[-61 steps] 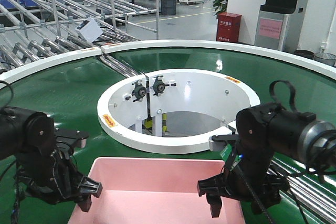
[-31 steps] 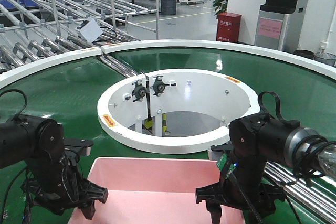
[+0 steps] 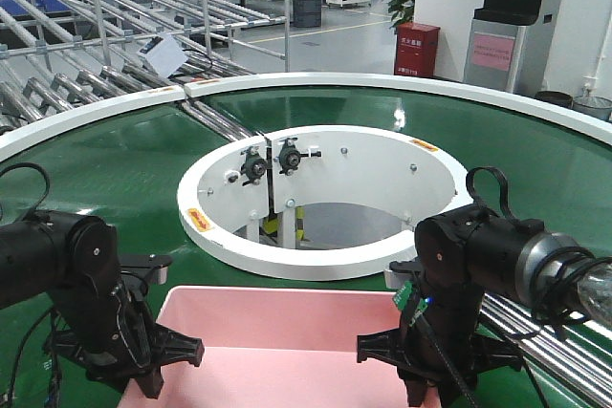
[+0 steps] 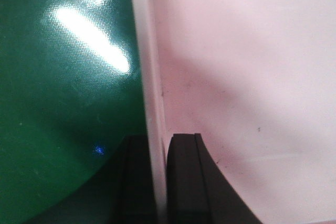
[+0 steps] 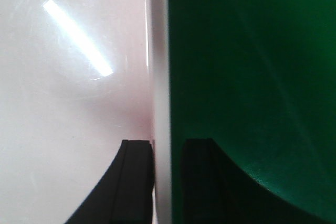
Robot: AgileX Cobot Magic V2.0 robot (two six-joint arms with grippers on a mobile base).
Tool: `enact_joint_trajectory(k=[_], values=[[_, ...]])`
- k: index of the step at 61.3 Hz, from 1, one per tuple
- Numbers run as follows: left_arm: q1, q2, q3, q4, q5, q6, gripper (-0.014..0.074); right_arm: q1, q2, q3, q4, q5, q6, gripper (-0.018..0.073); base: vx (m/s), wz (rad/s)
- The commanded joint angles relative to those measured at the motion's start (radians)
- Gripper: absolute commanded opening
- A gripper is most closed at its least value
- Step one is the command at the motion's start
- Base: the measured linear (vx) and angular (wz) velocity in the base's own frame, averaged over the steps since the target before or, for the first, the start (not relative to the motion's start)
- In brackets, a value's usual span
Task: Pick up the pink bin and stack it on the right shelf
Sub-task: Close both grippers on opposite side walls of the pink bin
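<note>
Exterior front-facing view: the pink bin point(image 3: 287, 346) sits at the near edge on the green conveyor belt point(image 3: 143, 169), just this side of the white ring point(image 3: 325, 265), and it has shifted slightly to the left over the last second. Both arms have sunk and closed in on it. The left gripper point(image 4: 156, 140) now straddles the bin's left wall, jaws pressed to both faces, pinching it. The right gripper point(image 5: 168, 142) straddles the right wall, inner finger touching. Its outer finger point(image 5: 199, 182) stands slightly apart from the rim, so it is not yet clamped. Lifting should probably wait for that. The right shelf is out of view.
</note>
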Motion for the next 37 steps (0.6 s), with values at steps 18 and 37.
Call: enact_joint_trajectory(k=[18,37], values=[[-0.001,-0.063,-0.032,0.023,-0.037,-0.002,0.0146,-0.003,-0.065,-0.03,-0.062,-0.005,-0.013,0.008,0.0,0.0],[-0.019,-0.233,-0.032,0.059,-0.057,0.019,0.0146,0.119,-0.251,-0.009,-0.321,-0.029,0.064,0.0046,0.0,0.0]])
